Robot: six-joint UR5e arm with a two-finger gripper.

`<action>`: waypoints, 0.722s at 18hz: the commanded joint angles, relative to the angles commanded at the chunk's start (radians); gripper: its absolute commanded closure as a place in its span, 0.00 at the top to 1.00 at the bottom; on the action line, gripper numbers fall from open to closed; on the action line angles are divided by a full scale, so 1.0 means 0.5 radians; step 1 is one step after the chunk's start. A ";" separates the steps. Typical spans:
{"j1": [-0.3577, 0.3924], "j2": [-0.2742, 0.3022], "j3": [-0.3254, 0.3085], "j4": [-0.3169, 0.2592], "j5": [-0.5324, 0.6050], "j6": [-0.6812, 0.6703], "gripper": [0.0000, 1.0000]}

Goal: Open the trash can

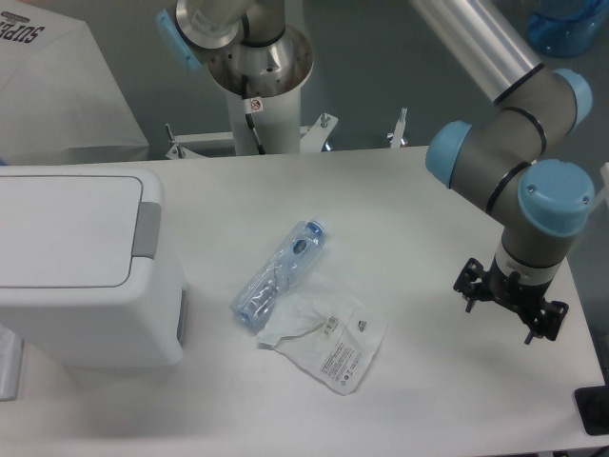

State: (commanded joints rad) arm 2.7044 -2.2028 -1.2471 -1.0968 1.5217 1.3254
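Trash can (81,267) at the left edge of the white tabletop (428,381), lid shut, grey button strip (146,229) facing right; long axis runs left to right. Bottle (278,273) with blue label lies diagonally, touching a printed pouch (331,345); text unreadable. Hand (511,300) far right, well apart; fingers spread open.

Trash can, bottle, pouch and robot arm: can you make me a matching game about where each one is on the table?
Things:
1. trash can
2. bottle
3. pouch
4. end effector

Places:
A. hanging over the table's right side
B. lying on its side mid-table
C. standing at the left edge, lid shut
D. lying flat nearer the front, beside the bottle

Pairs: 1-C, 2-B, 3-D, 4-A
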 joint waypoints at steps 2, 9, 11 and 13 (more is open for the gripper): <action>0.000 0.000 -0.003 0.000 -0.003 0.003 1.00; 0.021 0.012 -0.079 0.085 -0.181 -0.025 1.00; 0.037 0.052 -0.159 0.116 -0.227 -0.101 1.00; 0.037 0.077 -0.199 0.184 -0.257 -0.202 1.00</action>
State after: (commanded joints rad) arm 2.7228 -2.1645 -1.3468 -1.0050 1.3930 1.2244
